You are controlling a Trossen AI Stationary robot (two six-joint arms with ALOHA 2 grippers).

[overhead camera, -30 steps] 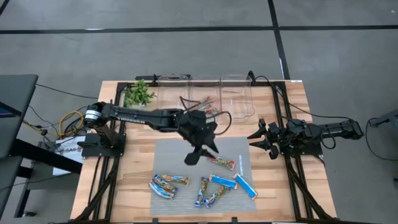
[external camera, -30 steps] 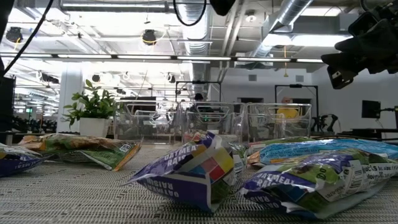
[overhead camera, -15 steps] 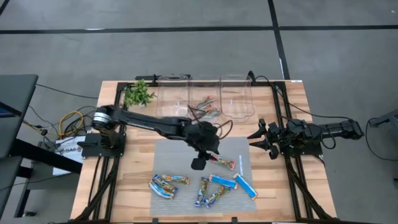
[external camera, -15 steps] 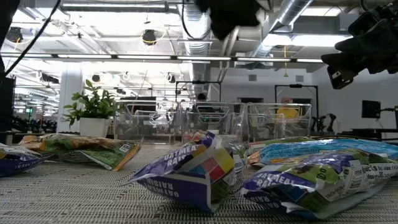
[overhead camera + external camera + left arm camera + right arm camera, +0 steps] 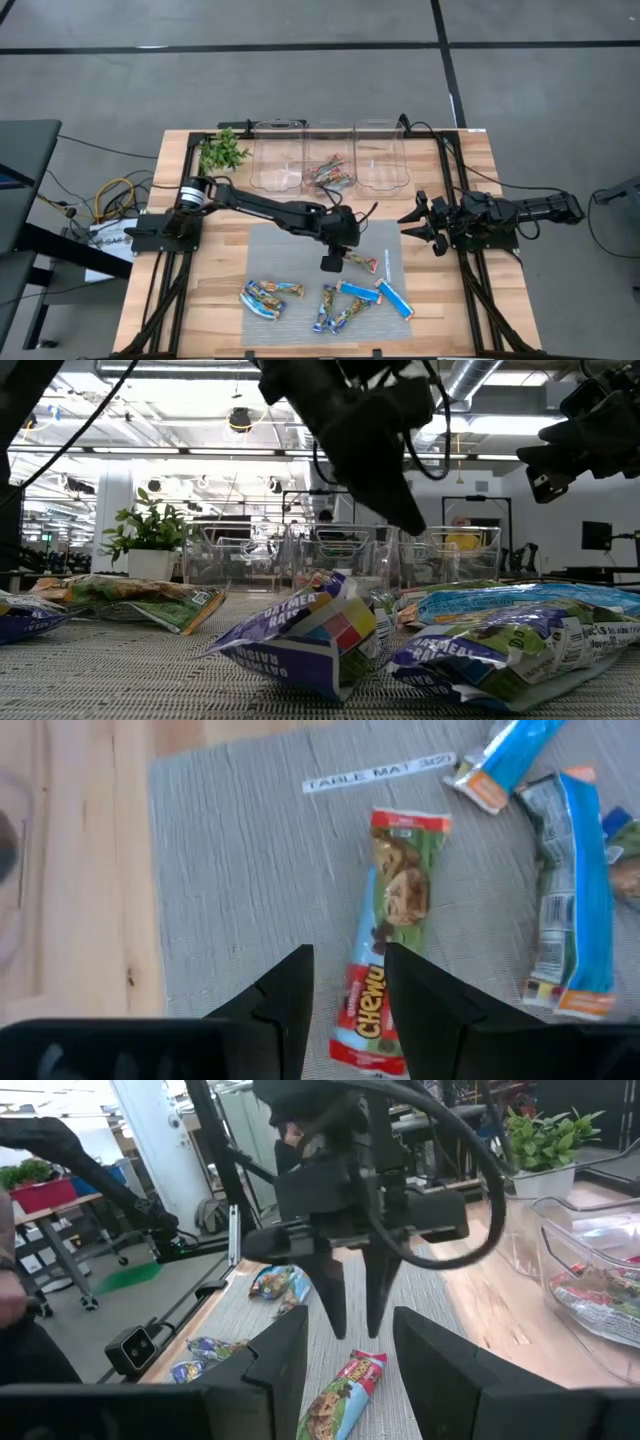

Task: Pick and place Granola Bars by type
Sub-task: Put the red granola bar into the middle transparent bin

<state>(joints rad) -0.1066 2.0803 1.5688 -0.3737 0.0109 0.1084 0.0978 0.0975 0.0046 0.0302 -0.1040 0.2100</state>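
Over the grey mat, the left gripper (image 5: 331, 262) hangs open above a red-and-green Chewy bar (image 5: 392, 947).
It looks set to pick: it must drop straight, straddle the wrapper, and close. Right gripper (image 5: 418, 222) waits open at the table's right edge.

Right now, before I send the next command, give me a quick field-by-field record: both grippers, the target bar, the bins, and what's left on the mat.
left gripper: open, empty, above the end of the red-green Chewy bar
right gripper: open, empty, parked at the table's right edge
middle bin: holds red-green bars
left bin: looks empty
right bin: looks empty
grey mat: several bars unsorted, bright blue ones among them
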